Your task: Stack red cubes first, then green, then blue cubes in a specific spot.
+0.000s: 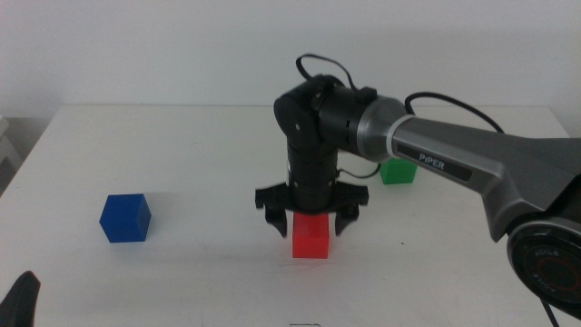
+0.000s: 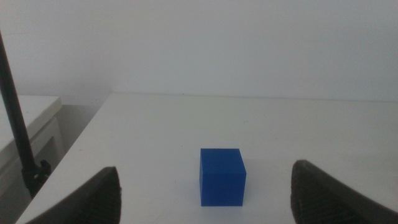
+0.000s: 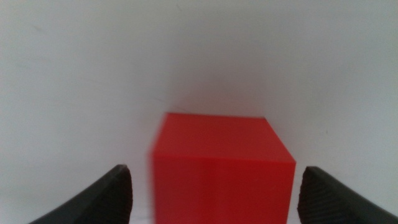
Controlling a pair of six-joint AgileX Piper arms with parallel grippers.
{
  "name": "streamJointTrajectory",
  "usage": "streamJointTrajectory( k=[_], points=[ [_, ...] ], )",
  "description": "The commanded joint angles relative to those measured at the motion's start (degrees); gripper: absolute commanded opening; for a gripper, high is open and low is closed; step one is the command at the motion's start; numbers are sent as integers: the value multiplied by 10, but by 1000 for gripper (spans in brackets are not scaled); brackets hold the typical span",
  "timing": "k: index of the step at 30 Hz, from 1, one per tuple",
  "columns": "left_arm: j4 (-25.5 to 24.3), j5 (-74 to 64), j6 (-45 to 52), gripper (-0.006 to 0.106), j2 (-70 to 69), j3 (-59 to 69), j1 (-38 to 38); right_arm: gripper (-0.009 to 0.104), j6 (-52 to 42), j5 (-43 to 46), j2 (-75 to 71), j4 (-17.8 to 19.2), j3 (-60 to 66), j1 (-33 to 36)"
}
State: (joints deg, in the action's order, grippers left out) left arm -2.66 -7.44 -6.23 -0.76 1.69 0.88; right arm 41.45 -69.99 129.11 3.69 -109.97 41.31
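The red cube (image 1: 310, 238) rests on the white table, near the front centre. My right gripper (image 1: 310, 227) hangs directly over it, open, one jaw on each side of the cube's top and neither touching it. In the right wrist view the red cube (image 3: 221, 171) sits between the spread jaws of the right gripper (image 3: 216, 183). The blue cube (image 1: 124, 218) stands alone at the left, and the left wrist view shows this blue cube (image 2: 222, 177) ahead of my open left gripper (image 2: 205, 177). That left gripper (image 1: 22, 298) waits at the bottom left corner. Behind the right arm, the green cube (image 1: 398, 171) is partly hidden.
The right arm's grey link (image 1: 472, 163) slants across the table's right half, with a black cable (image 1: 318, 64) looping above the wrist. A thin black pole (image 2: 13, 118) and a lower white surface (image 2: 31, 124) lie past the table's left edge.
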Motion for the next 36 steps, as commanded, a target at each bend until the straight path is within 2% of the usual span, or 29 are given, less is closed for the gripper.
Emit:
streamJointTrajectory(
  k=[1, 9, 15, 21, 27, 36],
  points=[
    [4, 49, -5, 94, -12, -2, 3, 85, -14, -31, -64, 21, -36, 2],
    [4, 49, -5, 94, -12, -2, 3, 87, -78, -45, -118, 90, -148, -13],
    [4, 49, -5, 94, -12, -2, 3, 87, -146, -45, -117, 92, -177, -72],
    [4, 49, -5, 94, -12, -2, 3, 87, -203, -44, -110, 89, -177, -146],
    [4, 49, -5, 94, -12, -2, 3, 87, -236, -44, -89, 65, -177, -208],
    [4, 49, -5, 94, -12, -2, 3, 87, -284, -41, -39, 23, -177, -229]
  ],
)
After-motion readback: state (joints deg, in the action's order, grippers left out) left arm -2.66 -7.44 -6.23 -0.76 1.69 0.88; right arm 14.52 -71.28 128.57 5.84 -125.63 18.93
